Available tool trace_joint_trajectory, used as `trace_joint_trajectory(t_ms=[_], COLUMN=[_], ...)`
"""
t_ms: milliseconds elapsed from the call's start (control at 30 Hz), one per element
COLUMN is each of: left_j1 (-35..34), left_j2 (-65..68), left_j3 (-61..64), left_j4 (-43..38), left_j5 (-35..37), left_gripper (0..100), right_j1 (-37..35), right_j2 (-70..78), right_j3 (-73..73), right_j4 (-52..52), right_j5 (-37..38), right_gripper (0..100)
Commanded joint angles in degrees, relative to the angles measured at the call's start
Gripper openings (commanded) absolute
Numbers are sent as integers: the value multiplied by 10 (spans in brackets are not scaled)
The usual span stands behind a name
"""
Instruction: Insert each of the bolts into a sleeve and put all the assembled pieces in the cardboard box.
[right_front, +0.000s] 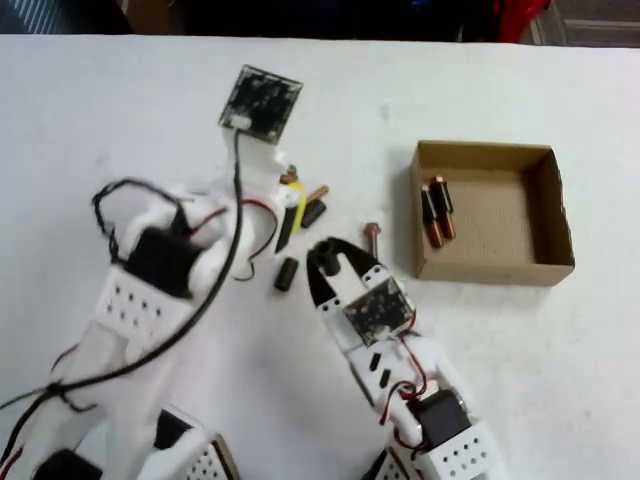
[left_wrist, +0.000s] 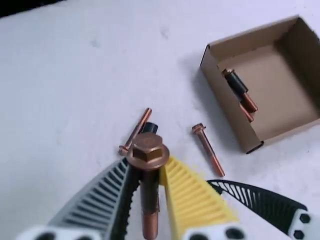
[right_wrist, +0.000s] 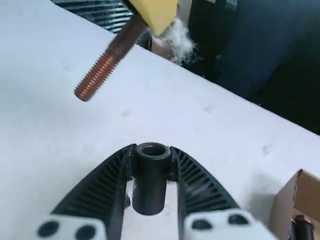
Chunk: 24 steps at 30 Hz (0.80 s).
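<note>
High view: two assembled pieces (right_front: 437, 212) lay in the brown cardboard box (right_front: 500, 200). Left wrist view: the left tool (left_wrist: 147, 161) was clamped on a copper hex-head bolt (left_wrist: 149, 200), with two loose bolts (left_wrist: 208, 150) on the surface. Right wrist view: the right tool (right_wrist: 151, 149) pinched a black cylindrical sleeve (right_wrist: 150, 185), not yet joined.

Copper bolt (left_wrist: 148, 150); blk sleeve (right_wrist: 150, 175); brown box (right_front: 495, 268); L gripper (left_wrist: 148, 167) grey/yel, ribbed.

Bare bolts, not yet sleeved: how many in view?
3. The gripped bolt sits in the left gripper; a second bolt lies on the table by a black sleeve; a third bolt lies nearer the cardboard box. More may be hidden.
</note>
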<state>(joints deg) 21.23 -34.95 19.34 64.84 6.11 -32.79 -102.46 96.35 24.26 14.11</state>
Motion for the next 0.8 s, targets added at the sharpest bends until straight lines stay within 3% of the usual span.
trace_joint_trajectory(t_ms=[0,100,367,633,767], left_j1=[-2,-2,9,88,103], left_j2=[-70,-110,-223,-360,-410], left_j3=[33,77,224,424,474], left_j4=[-84,-138,-312,-513,-537], left_j5=[-1,-1,-1,-1,0], left_gripper=[22,23,23,23,23], right_j1=[-9,-7,-7,-7,-7], right_j2=[-6,-6,-6,-6,-6], right_j3=[5,5,5,5,5], right_j4=[-44,-59,-58,-58,-57], right_j5=[-40,-94,-101,-98,-97], right_gripper=[16,16,16,16,16])
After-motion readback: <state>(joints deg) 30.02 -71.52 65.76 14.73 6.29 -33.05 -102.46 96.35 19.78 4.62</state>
